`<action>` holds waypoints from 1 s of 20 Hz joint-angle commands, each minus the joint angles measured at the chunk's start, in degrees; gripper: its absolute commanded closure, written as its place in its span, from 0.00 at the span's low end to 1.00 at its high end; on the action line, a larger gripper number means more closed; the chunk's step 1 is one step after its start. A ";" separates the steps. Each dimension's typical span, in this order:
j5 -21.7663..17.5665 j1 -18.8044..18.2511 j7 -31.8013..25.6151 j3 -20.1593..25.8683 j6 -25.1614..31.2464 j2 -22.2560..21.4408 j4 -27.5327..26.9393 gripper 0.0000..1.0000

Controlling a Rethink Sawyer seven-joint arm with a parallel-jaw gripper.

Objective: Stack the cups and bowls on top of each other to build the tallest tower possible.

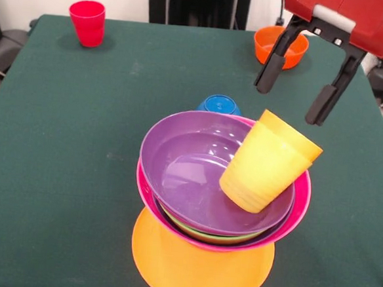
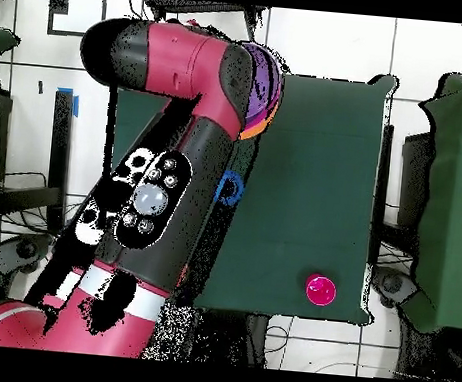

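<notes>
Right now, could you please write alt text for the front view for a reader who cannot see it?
A tilted yellow cup leans inside a purple bowl topping a stack of a pink bowl and an orange plate on a green table. The robot's open hand hangs just above the cup. A red cup, a blue bowl and a red-orange bowl stand behind.

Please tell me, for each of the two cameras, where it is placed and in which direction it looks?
Front view: sits across the table, looks over the tower with the tilted yellow cup; shows the open gripper above it.
Overhead view: sits above, looks straight down at the table; the arm covers most of the pile.
Shared: the red cup, the purple bowl.
</notes>
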 commanded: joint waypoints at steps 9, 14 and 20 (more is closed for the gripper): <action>3.78 1.81 13.49 9.34 -2.16 2.14 8.17 0.00; 5.07 2.38 14.43 8.52 -1.79 2.60 7.74 0.00; 5.52 2.41 14.30 7.36 -0.68 2.89 6.81 0.00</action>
